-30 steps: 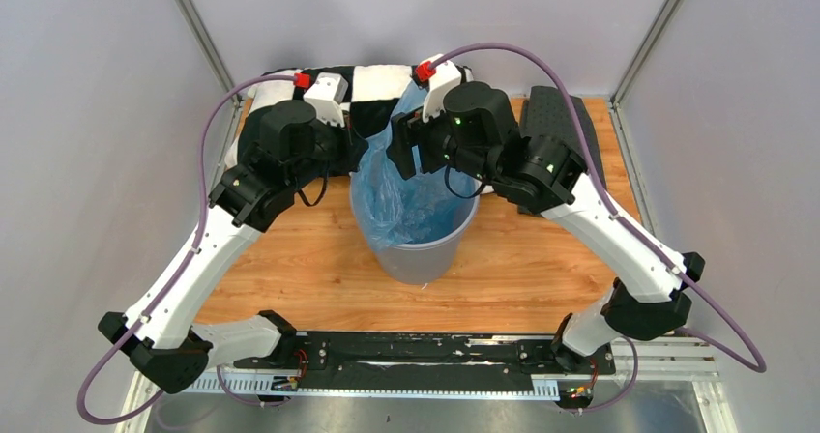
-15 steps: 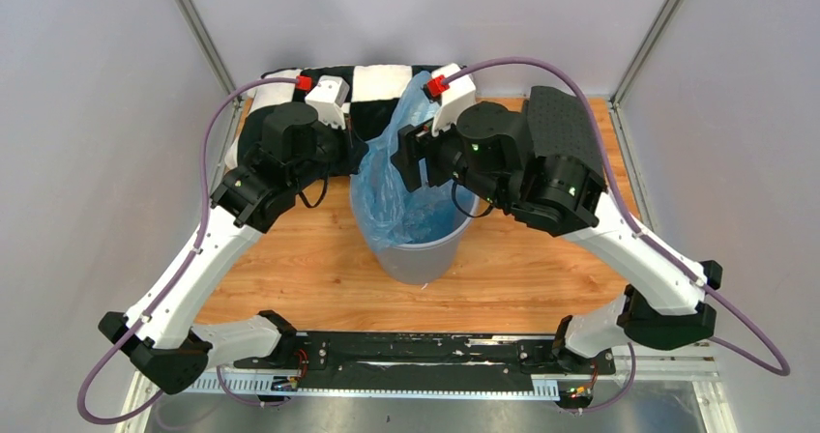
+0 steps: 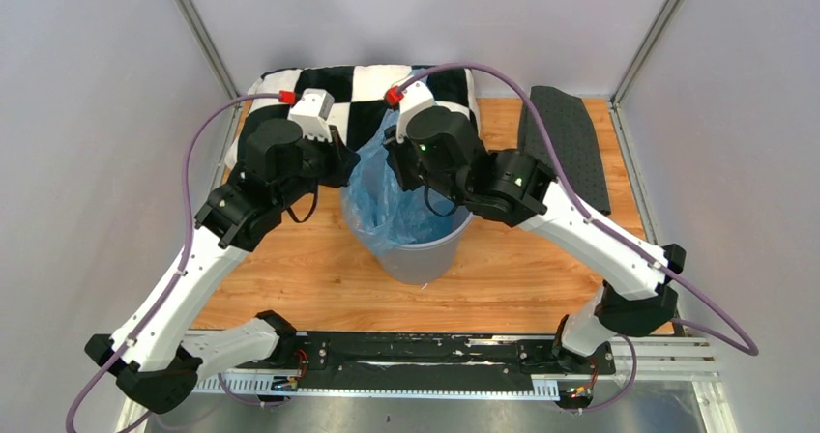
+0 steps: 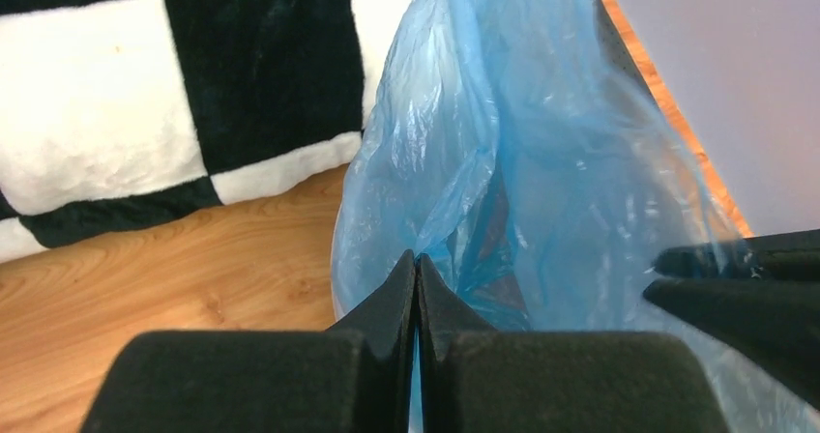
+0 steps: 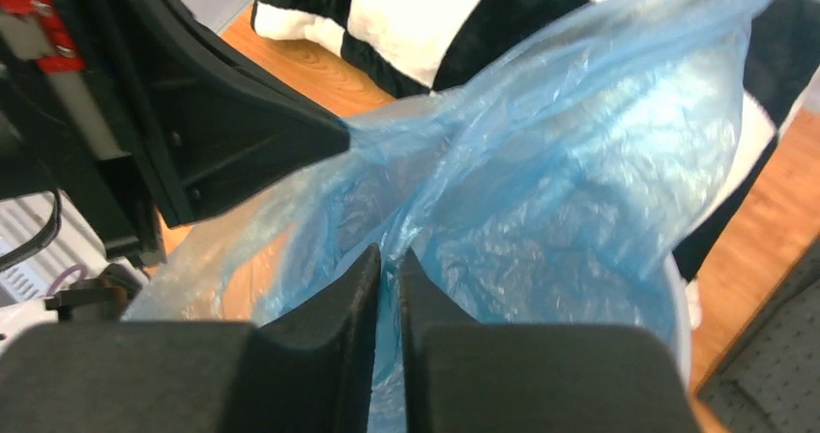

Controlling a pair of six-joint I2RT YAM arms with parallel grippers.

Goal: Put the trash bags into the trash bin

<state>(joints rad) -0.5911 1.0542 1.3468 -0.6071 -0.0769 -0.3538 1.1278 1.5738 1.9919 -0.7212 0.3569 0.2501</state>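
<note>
The light-blue translucent trash bag [image 3: 392,201] stands in the round grey trash bin [image 3: 425,254], its upper part rising above the rim toward the pillow. My left gripper [image 3: 348,167] is at the bin's left rim. In the left wrist view it [image 4: 416,259] is shut, with a sliver of the trash bag [image 4: 541,162] pinched between the fingers. My right gripper [image 3: 396,158] hangs over the bin's far side. In the right wrist view it [image 5: 389,254] has closed on a fold of the trash bag [image 5: 580,162]. The film is stretched between the two grippers.
A black-and-white checkered pillow [image 3: 329,85] lies at the back of the wooden table [image 3: 290,269], right behind the bin. A dark dotted mat [image 3: 571,133] lies at the back right. Grey walls close in on both sides.
My right arm has shifted slightly left above the bin, and its jaws have closed from wide open onto the bag. The left arm has shifted slightly left, still shut on the film.
</note>
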